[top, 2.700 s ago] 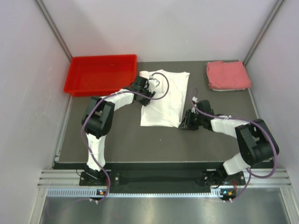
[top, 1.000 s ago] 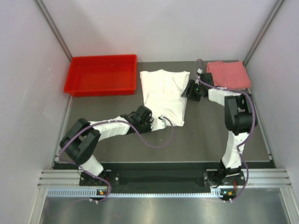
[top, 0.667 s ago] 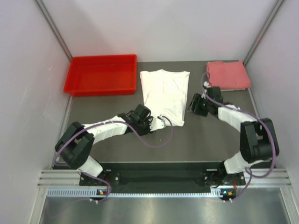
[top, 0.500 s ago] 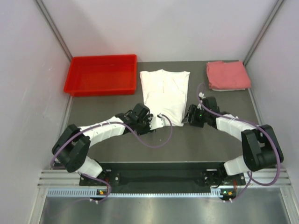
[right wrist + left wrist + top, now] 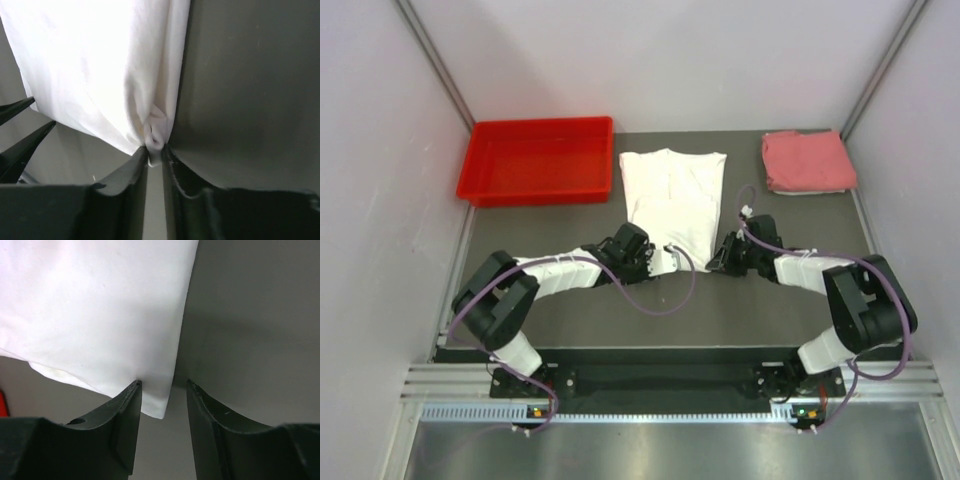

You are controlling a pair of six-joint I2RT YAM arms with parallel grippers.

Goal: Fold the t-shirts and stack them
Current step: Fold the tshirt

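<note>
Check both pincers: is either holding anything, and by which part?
The right pincer is shut on the white cloth t-shirt, pinching bunched fabric at its near hem corner. The left pincer is open, straddling the other near corner without gripping.

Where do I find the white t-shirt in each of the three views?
Top external: the white t-shirt lies at the centre, toward the far side.
Left wrist: it fills the upper left.
Right wrist: it fills the upper left, bunched at its lower corner.
Shared landmark: the dark table, right of the shirt in every view.
</note>
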